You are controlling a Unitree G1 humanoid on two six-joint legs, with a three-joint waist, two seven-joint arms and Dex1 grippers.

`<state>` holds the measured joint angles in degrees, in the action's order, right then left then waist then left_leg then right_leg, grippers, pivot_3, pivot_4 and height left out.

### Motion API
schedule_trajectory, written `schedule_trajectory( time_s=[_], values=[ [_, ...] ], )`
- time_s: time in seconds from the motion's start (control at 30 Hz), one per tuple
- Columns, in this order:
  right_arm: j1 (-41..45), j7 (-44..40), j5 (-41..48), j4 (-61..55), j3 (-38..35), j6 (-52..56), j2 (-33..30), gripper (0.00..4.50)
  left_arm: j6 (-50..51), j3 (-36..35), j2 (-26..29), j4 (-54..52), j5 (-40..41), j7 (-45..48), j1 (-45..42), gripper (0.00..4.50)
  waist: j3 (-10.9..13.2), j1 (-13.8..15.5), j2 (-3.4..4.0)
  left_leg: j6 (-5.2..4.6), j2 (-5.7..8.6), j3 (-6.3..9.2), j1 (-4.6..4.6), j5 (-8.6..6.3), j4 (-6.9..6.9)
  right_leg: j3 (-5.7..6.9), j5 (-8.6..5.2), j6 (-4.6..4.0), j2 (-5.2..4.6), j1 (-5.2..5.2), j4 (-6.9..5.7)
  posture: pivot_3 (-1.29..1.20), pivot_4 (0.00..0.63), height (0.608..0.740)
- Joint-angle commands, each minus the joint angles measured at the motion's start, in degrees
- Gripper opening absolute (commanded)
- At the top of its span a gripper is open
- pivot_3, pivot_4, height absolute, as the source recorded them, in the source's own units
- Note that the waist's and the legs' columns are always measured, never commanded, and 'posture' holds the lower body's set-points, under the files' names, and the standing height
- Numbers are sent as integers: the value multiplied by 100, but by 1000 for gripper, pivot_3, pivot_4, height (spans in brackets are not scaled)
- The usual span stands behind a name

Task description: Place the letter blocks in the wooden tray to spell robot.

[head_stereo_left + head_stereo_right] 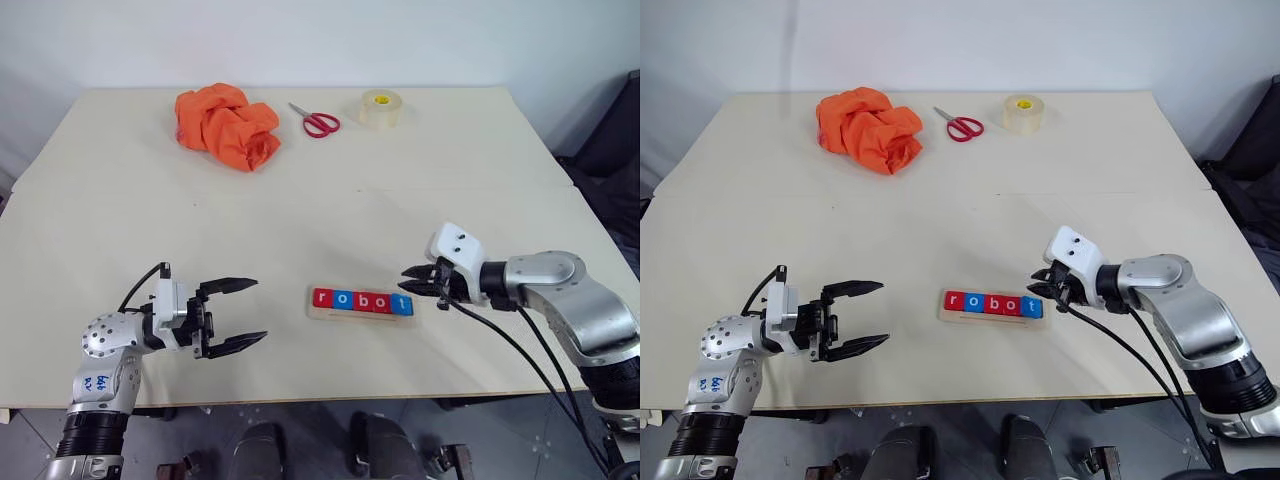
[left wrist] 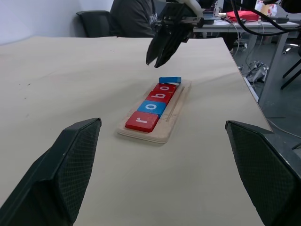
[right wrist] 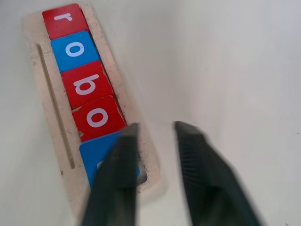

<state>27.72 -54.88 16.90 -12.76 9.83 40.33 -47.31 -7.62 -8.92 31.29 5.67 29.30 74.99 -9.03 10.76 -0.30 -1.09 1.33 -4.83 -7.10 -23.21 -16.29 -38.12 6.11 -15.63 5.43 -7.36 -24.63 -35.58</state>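
Tray [image 1: 361, 314] just beside right end effector [image 1: 412, 279]

Silver arms, white wrist housings, black cables, black two-fingered left tool [image 1: 240, 314].

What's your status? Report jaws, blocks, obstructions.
Left gripper jaws open, empty. Right gripper empty, at the tray's t end. Letter blocks spell robot in wooden tray; t block sits tilted. Nothing obstructing.
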Motion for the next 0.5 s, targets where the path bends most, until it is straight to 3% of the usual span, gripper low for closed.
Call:
schedule_trajectory(
  time_s=[0.03,0.5],
  values=[
    [119,-112,-63,11,66,-163,45,48,-62,-29,-14,-154,66,-53,79,4500,0,4,0,0,0,0,0,0,0,0,0,0,0,0,0,0,150,740],
    [-61,-234,-274,167,277,-360,34,48,-55,-54,19,-264,93,-137,210,4500,0,9,0,0,0,0,0,0,-1,0,0,0,-1,1,-1,0,150,740]
  ],
)
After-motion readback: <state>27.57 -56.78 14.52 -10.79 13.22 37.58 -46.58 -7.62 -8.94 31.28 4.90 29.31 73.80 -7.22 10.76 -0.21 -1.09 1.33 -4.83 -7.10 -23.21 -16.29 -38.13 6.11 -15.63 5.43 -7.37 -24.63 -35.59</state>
